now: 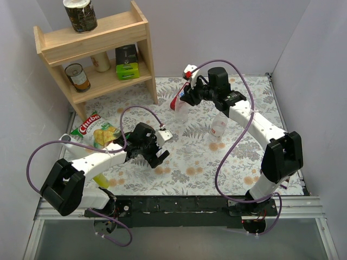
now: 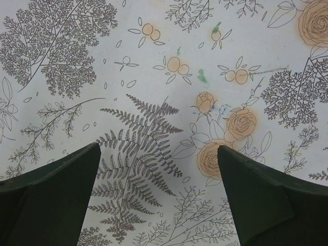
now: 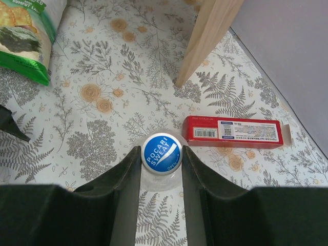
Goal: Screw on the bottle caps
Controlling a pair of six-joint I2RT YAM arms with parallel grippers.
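One floral tabletop (image 1: 244, 162) bears two clear bottles: the free bottle (image 1: 218, 127) stands at four o'clock from the capped bottle (image 1: 181, 115). My left tool (image 2: 158, 148), at seven o'clock of both, gapes wide, holding nothing. My right tool (image 3: 161, 154) is closed tight on the one blue cap (image 3: 161, 151) atop the capped bottle.

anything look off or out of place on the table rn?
Only minor things. The red box lies flat near the shelf leg with its right end flap standing open. A few small green smudges mark the floral cloth ahead of the left pincer. No spill visible.
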